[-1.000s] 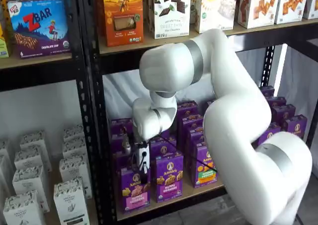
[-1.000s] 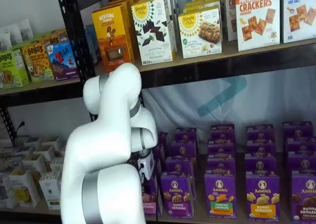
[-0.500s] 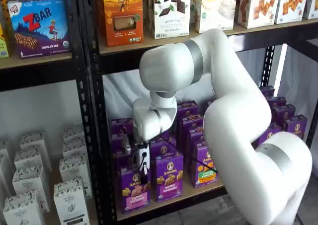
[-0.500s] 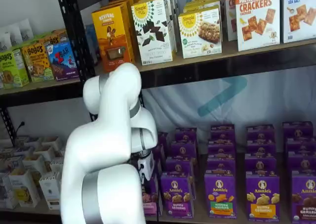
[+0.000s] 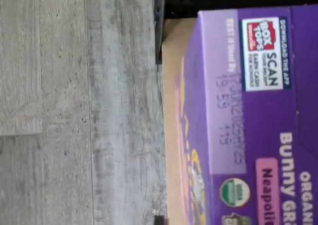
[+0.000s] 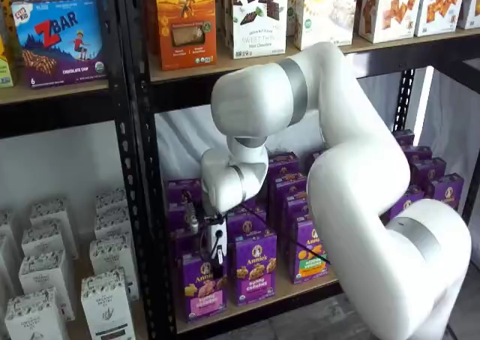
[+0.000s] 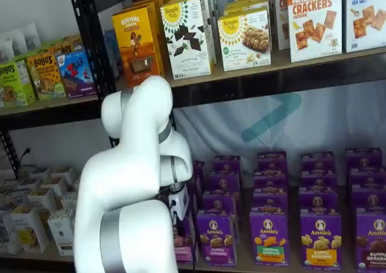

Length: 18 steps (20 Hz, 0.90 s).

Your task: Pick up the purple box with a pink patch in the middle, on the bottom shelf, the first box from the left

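1. On the bottom shelf (image 6: 300, 289) we see rows of purple Annie's cartons standing upright, one behind the other.
2. The purple box (image 6: 203, 286), with its pink band, stands at the front left corner of this board, just beside the black rack upright (image 6: 150, 205). In a shelf view only a narrow strip of it (image 7: 183, 240) shows behind the white arm (image 7: 129, 182).
3. To its right stands a Bunny Grahams carton (image 6: 255, 267), and next a carton with a green-orange patch (image 6: 307, 251).
4. The higher shelf (image 7: 271, 65) carries an orange Revival box (image 7: 138, 46), a Simple Mills carton (image 7: 187, 37) and cracker boxes (image 7: 313, 21).
5. The gripper (image 6: 212, 256) hangs directly over the top of the purple box, its dark fingers down at the upper edge of the carton.
6. We cannot tell if the fingers are apart or already pressed on the box; they are too small and partly hidden.
7. In the wrist view the purple top flap (image 5: 258, 115) with a Box Tops mark (image 5: 262, 53) is close under the camera, beside the tan board (image 5: 171, 111) and a grey floor (image 5: 79, 106).
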Each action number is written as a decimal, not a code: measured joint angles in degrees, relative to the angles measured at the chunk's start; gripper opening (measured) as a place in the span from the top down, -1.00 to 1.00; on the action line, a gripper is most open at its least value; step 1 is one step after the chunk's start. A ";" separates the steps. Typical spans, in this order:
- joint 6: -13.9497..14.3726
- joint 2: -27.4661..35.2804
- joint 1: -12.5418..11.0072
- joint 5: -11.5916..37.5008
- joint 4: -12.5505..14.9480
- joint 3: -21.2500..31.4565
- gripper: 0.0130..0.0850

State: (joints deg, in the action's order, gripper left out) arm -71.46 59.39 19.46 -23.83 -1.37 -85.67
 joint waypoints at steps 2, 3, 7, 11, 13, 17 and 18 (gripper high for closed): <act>-0.07 -0.07 -0.01 -0.07 -0.08 0.09 -0.11; -0.08 -0.09 0.00 -0.11 -0.10 0.13 0.00; 0.13 -0.28 0.09 -0.32 0.04 0.35 0.00; 0.23 -0.49 0.11 -0.10 0.14 0.76 0.00; 0.09 -0.53 0.13 -0.01 -0.04 0.87 0.00; -0.42 -0.66 0.15 0.06 -0.63 0.98 0.22; -0.47 -0.68 0.15 0.07 -0.68 0.98 0.33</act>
State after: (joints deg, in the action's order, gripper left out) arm -71.93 58.71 19.61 -23.76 -2.05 -84.69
